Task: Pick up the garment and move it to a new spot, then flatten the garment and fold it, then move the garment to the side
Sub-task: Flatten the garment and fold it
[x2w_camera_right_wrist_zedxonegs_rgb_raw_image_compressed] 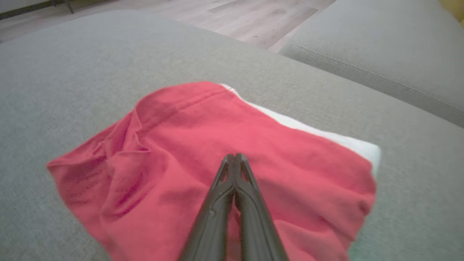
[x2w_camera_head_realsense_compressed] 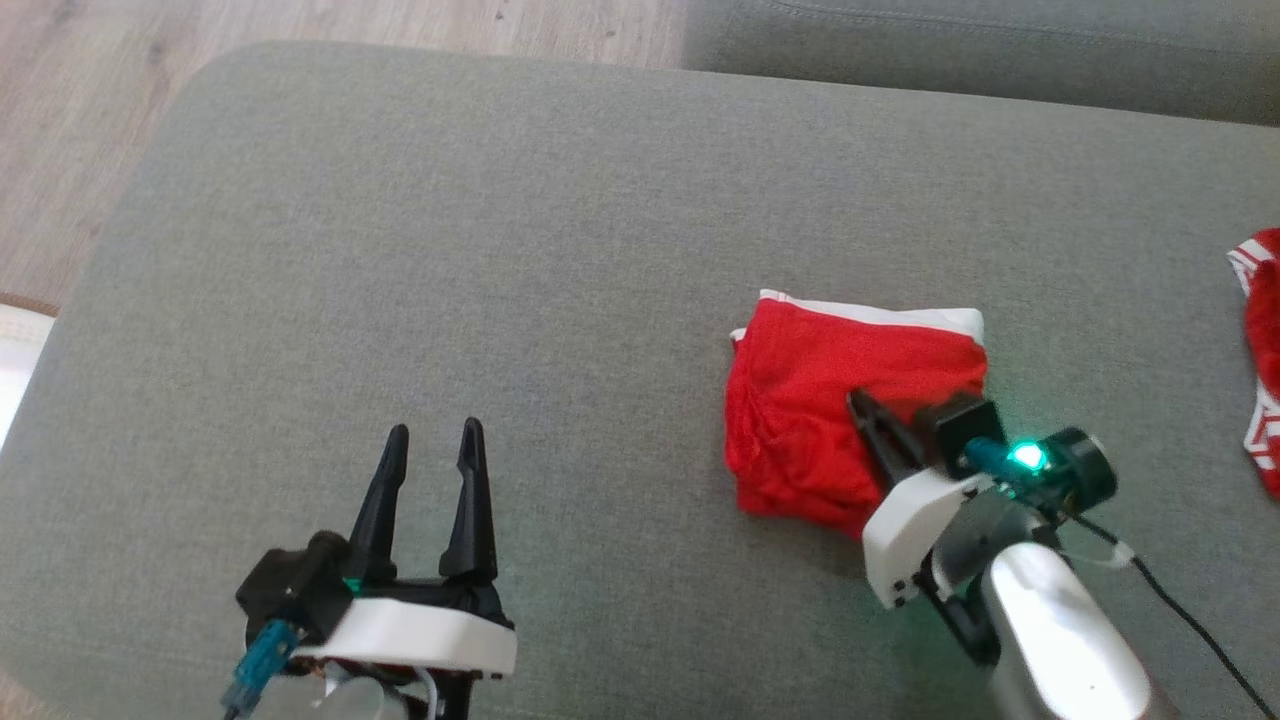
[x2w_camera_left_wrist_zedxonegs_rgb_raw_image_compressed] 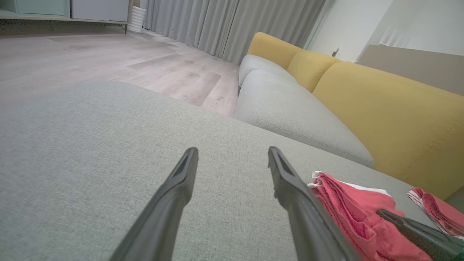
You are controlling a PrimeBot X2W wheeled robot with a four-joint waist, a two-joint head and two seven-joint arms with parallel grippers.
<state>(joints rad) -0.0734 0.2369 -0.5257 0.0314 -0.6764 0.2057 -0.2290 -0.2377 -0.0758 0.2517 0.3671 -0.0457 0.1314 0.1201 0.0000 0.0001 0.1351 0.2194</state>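
Seen from the head, the red garment (x2w_camera_head_realsense_compressed: 810, 400) lies folded in a rumpled square, white band on its far edge, right of centre on the grey cushion (x2w_camera_head_realsense_compressed: 500, 250); the left wrist view shows the left gripper (x2w_camera_left_wrist_zedxonegs_rgb_raw_image_compressed: 232, 150) spread apart beside it; the right wrist view shows the right gripper (x2w_camera_right_wrist_zedxonegs_rgb_raw_image_compressed: 235, 156) pressed together over creased cloth.

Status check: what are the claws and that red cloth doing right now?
Left claw open, over bare cushion. Right claw shut, tips at folded red garment. Second red garment off to the right, apart.

left gripper (x2w_camera_head_realsense_compressed: 434, 428) wide, right gripper (x2w_camera_head_realsense_compressed: 856, 398) closed
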